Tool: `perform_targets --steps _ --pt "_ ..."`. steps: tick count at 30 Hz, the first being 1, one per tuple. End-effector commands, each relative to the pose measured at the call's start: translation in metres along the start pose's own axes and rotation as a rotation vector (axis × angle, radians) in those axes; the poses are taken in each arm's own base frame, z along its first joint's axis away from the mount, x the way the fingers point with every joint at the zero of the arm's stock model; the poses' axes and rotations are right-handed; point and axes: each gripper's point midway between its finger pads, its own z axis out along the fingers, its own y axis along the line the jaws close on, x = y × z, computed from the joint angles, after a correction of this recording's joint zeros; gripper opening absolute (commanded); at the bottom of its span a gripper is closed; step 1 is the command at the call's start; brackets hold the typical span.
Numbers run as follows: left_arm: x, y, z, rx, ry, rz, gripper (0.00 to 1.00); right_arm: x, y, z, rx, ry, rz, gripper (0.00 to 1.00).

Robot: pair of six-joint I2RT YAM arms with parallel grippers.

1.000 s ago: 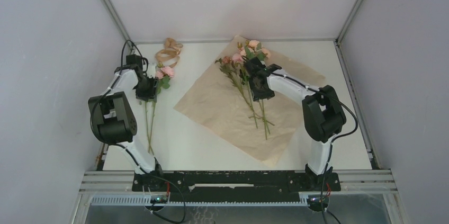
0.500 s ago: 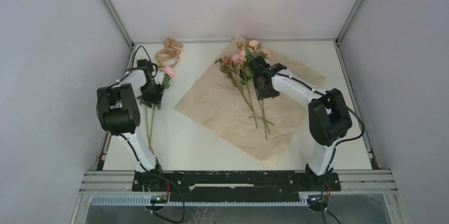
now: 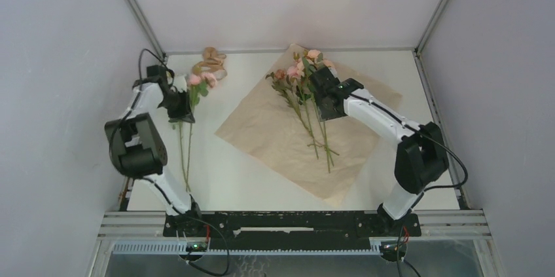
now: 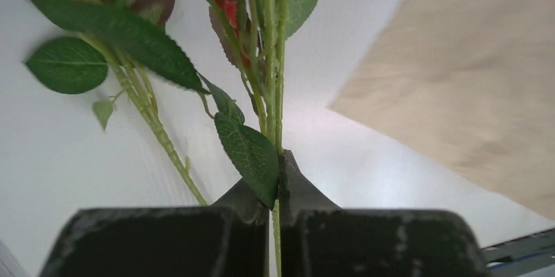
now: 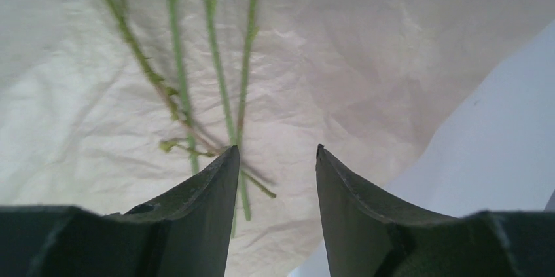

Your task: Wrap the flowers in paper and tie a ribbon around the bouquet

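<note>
Tightly, left fingers point(image 4: 302, 200) pinch flower stems point(image 4: 275, 93); right fingers point(image 5: 199, 198) gape empty above paper point(image 5: 366, 61).

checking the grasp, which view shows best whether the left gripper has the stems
Left wrist: the left gripper is shut on the stems, seen close up. Top external shows it small at those stems, the grip itself unreadable. Right wrist shows only other stems on the paper.
</note>
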Motion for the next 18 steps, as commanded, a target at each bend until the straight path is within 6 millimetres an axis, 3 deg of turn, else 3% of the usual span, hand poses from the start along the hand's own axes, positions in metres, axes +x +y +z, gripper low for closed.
perform_targets --steps 1,5,8,9,12,15,18 --pt "-0.074 -0.087 -0.148 0.3 -0.448 0.053 0.0 -0.037 0.026 -0.063 -0.116 -0.255 -0.065 0.57" --pt "-0.079 -0.164 -0.231 0.626 -0.621 0.1 0.0 -0.055 0.106 -0.132 -0.426 -0.486 -0.198 0.66" --pt "-0.07 -0.211 -0.262 0.767 -0.697 0.146 0.0 -0.067 0.17 -0.2 -0.774 -0.67 -0.251 0.83" --pt "-0.064 -0.225 -0.269 0.796 -0.716 0.174 0.0 -0.07 0.184 -0.221 -0.87 -0.715 -0.254 0.96" --pt "-0.042 -0.269 -0.284 0.885 -0.687 0.271 0.0 -0.085 0.206 -0.264 -1.067 -0.815 -0.202 1.0" --pt "-0.032 -0.295 -0.291 0.945 -0.663 0.304 0.0 -0.095 0.224 -0.284 -1.189 -0.858 -0.157 1.0" --pt "-0.02 -0.313 -0.295 0.979 -0.651 0.347 0.0 -0.107 0.23 -0.272 -1.175 -0.85 -0.073 0.95"
